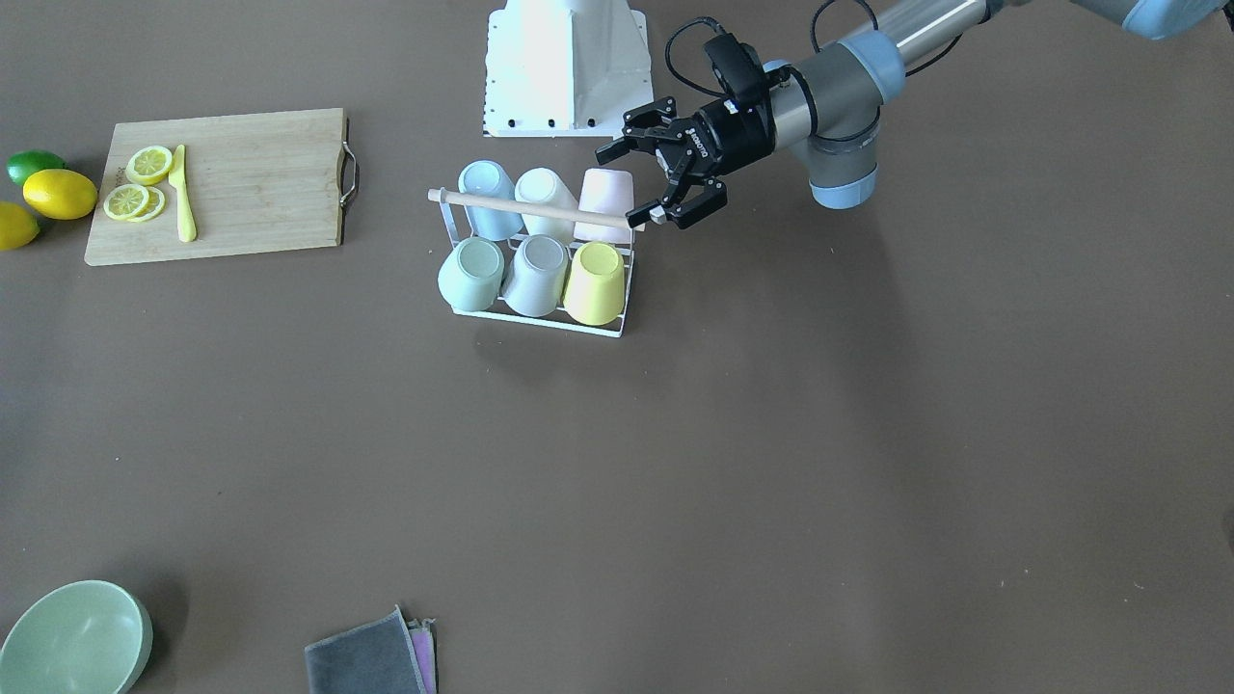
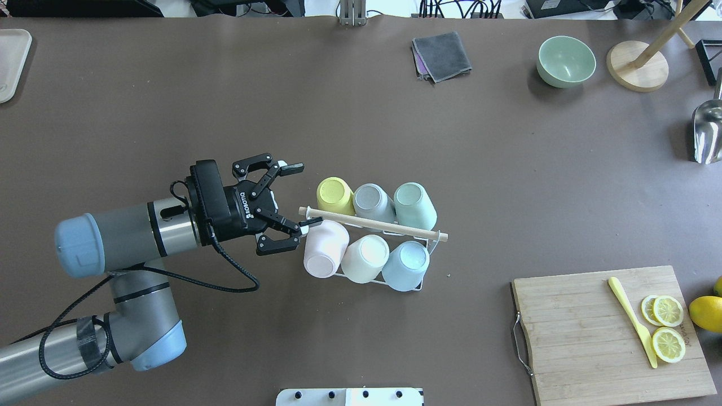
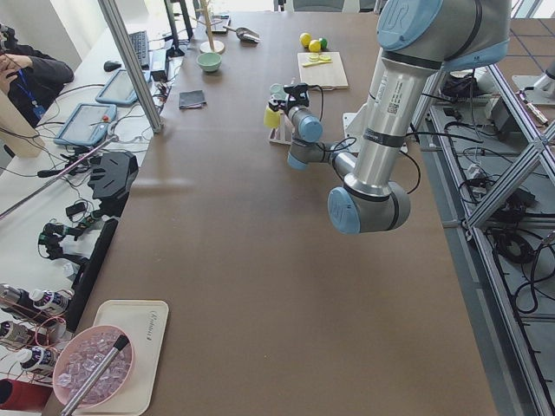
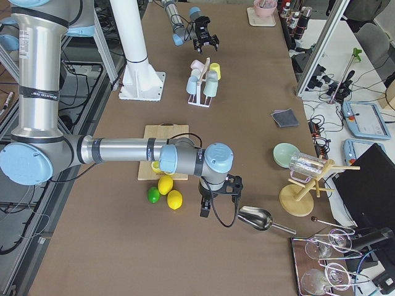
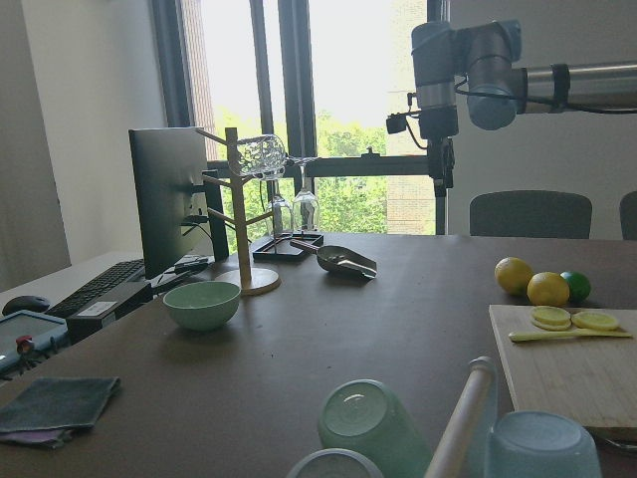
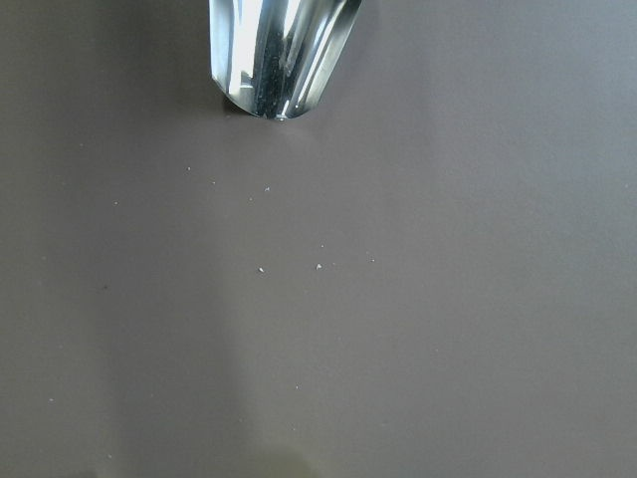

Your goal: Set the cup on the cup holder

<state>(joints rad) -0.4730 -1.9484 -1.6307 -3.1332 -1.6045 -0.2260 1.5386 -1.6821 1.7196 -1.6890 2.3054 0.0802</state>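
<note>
six fill the rack [image 1: 540, 324], each mouth down on a prong and tilted outward from the rod [image 2: 372, 224] across the top. on the side away from the robot are a yellow cup [image 2: 334, 194], a grey cup [image 2: 372, 202] and a green cup [image 2: 414, 204]. on the robot's side are a pink cup [image 2: 325, 248], a white cup [image 2: 365, 258] and a blue cup [image 2: 406, 265]. the rack stands near the middle of the bench [image 2: 361, 113].

the left tool [image 2: 303, 194] is at the rack's left end, lying level, its fingers spread wide and holding nothing. one fingertip [image 2: 315, 222] is just beside the rod's end and the pink cup; whether it touches either cannot be told. the other fingertip is apart from the yellow cup.

the right tool [image 4: 207, 206] shows only in the side view, pointing down at the bench far to the robot's right, near a metal scoop [image 4: 254, 217]. i cannot tell whether it is released or clenched. its wrist camera shows only the scoop's end and bare bench.

a board [image 2: 586, 332] lies to the right of the rack, well apart, carrying lemon slices [image 2: 667, 327] and a yellow knife [image 2: 632, 321]. two lemons [image 1: 60, 193] and a lime [image 1: 34, 166] lie just past the board. a green bowl [image 2: 566, 61] and a folded cloth [image 2: 441, 54] sit at the far edge.
</note>
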